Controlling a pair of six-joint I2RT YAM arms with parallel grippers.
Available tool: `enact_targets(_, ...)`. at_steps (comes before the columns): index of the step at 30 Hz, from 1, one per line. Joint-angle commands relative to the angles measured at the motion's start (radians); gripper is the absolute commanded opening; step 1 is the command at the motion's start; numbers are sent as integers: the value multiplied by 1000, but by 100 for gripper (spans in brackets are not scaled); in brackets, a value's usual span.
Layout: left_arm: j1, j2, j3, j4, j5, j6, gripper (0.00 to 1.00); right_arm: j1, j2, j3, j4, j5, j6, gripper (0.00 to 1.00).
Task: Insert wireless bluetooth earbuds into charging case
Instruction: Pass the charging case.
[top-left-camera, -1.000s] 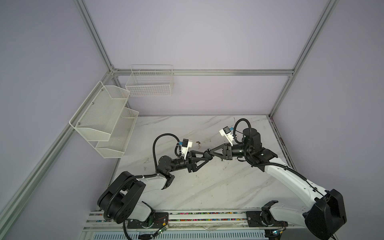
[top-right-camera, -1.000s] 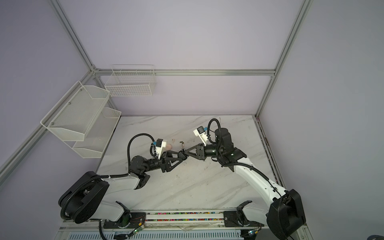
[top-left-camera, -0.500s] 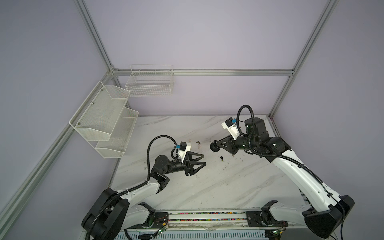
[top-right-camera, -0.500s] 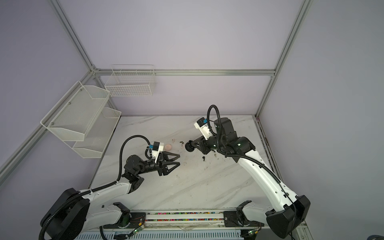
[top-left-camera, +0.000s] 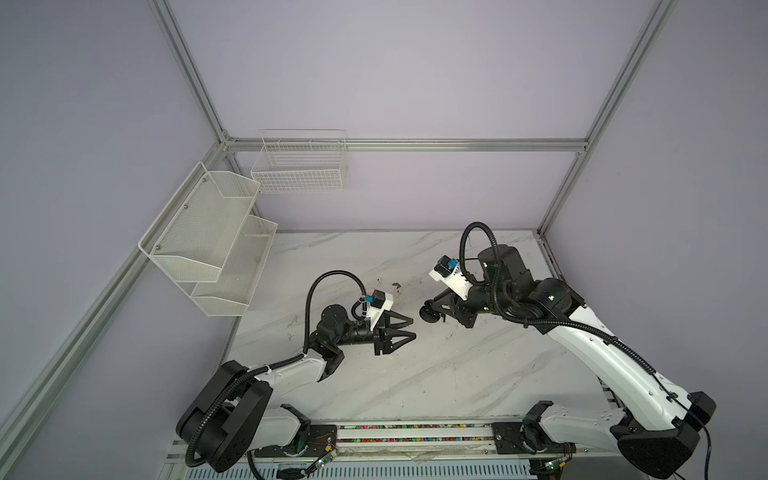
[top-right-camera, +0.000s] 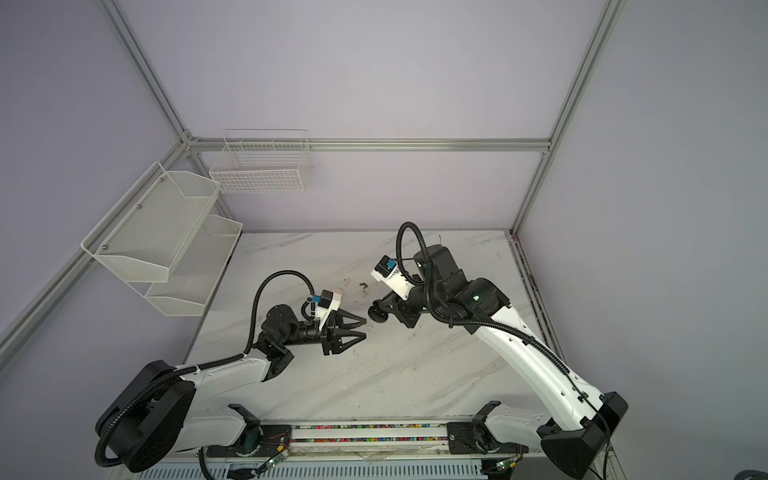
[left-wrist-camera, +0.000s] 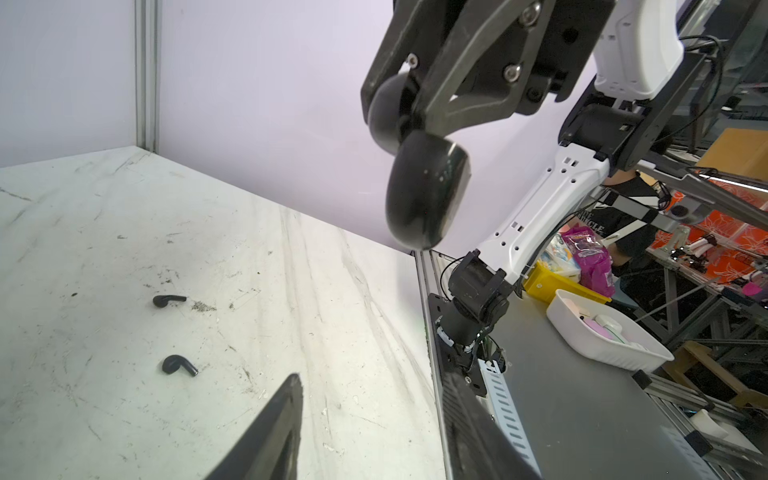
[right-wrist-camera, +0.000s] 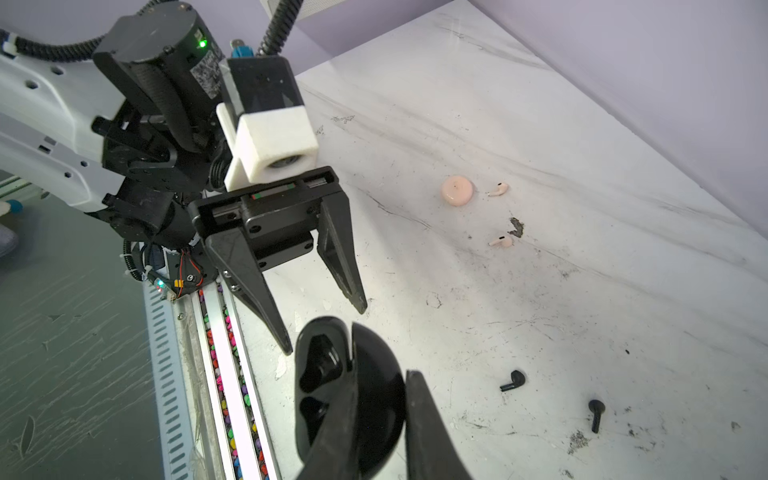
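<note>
The marble table (top-left-camera: 457, 374) carries both arms, which face each other tip to tip with a clear gap between them. The right gripper (top-left-camera: 434, 311) is clamped on the open black charging case (right-wrist-camera: 365, 395) and holds it clear of the table. It seems to pinch the domed half and leave the half with the two wells free, though the wrist view is too oblique to be sure. The left gripper (top-left-camera: 412, 328) stands partly spread and holds nothing.

Both black earbuds (right-wrist-camera: 513, 380) (right-wrist-camera: 595, 413) lie loose on the table below the held case, near each other. The pink charging case (right-wrist-camera: 457, 190) and its two pale earbuds (right-wrist-camera: 498, 190) (right-wrist-camera: 501, 241) sit farther off, beside the left gripper, with a dark speck of debris (right-wrist-camera: 516, 227) between the two earbuds.

The step now looks like bringing the left gripper and the case together again. The right arm would do best to keep the case still, wells turned toward the left gripper. The left should stay up and meet the held case.

A second earlier the two grippers met at the case; since then the left has drawn back and the right has kept the case almost where it was.
</note>
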Motion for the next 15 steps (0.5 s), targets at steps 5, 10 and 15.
enact_targets(5,-14,-78,77,68,69,9,58,28,22,-16,-51,-78,-81,5)
enact_targets(10,-22,-49,99,67,103,-3,57,41,38,-33,-28,-94,-85,3)
enact_targets(15,-35,-14,129,96,132,-40,54,51,64,-34,-14,-85,-88,2)
